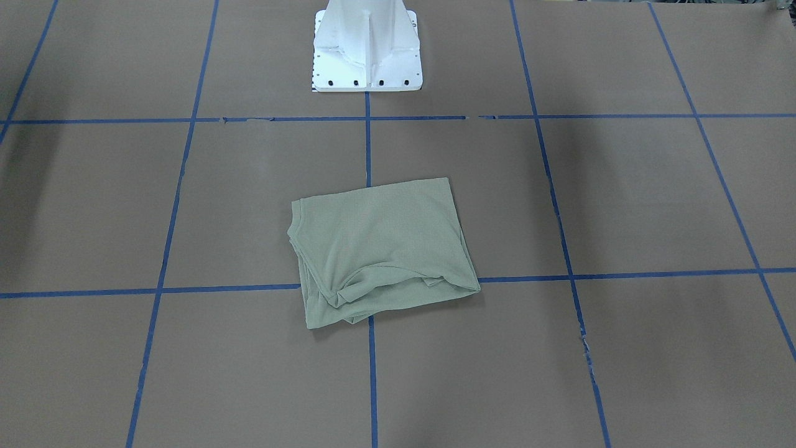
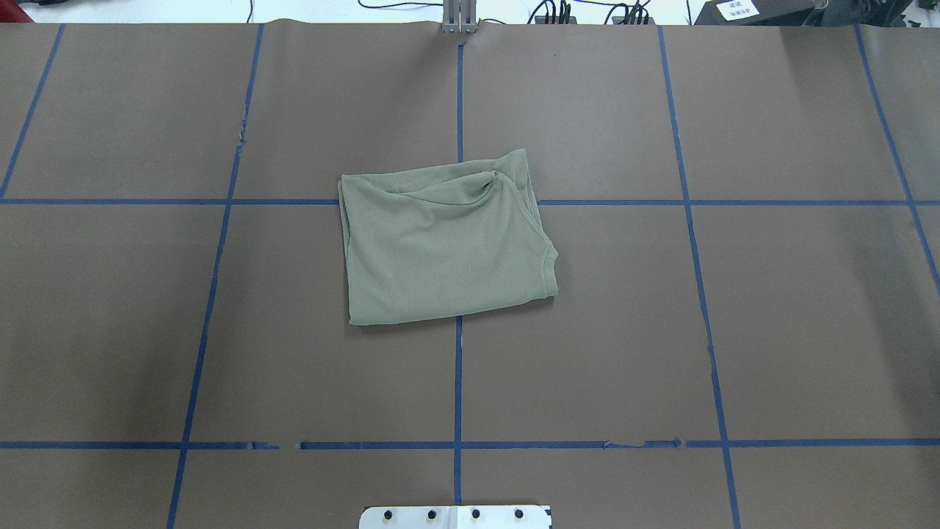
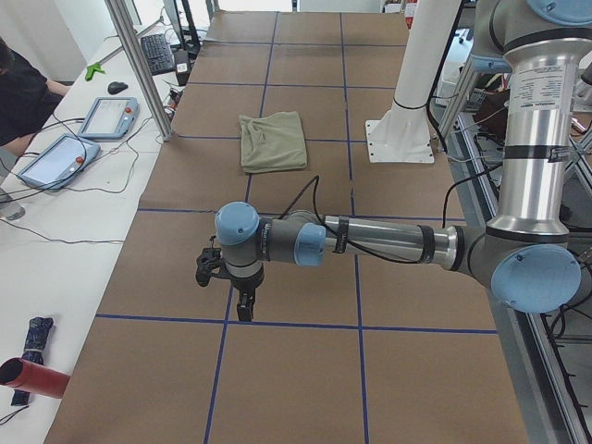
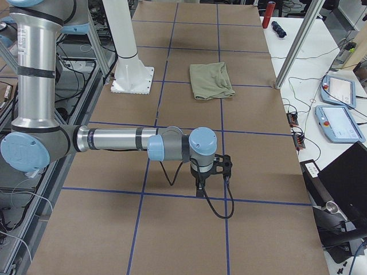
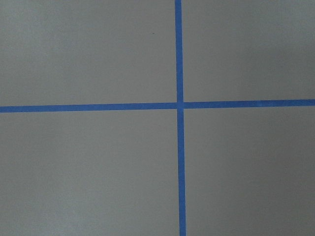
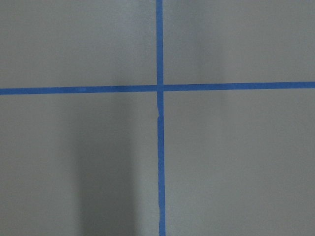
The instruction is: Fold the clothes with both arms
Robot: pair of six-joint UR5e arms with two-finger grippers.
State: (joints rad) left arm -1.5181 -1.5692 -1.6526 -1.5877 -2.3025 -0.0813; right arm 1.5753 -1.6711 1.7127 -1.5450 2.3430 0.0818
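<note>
The clothes (image 2: pixel 444 239) are one sage-green knit shirt, folded into a rough rectangle at the middle of the brown table. It also shows in the front-facing view (image 1: pixel 382 249) and small in both side views (image 3: pixel 273 141) (image 4: pixel 211 80). My left arm (image 3: pixel 370 242) reaches out low over the table end, far from the shirt, its gripper (image 3: pixel 243 313) pointing down. The right arm (image 4: pixel 114 138) does the same at the other end with its gripper (image 4: pixel 200 189) pointing down. I cannot tell whether either gripper is open or shut. Both wrist views show only table and tape.
Blue tape lines (image 2: pixel 458 382) divide the brown table into squares. The white pedestal base (image 1: pixel 367 46) stands behind the shirt. A side table holds tablets (image 3: pixel 106 116), a keyboard and cables, with a person's dark sleeve (image 3: pixel 23 97) beside it. A red cylinder (image 3: pixel 32 377) lies near.
</note>
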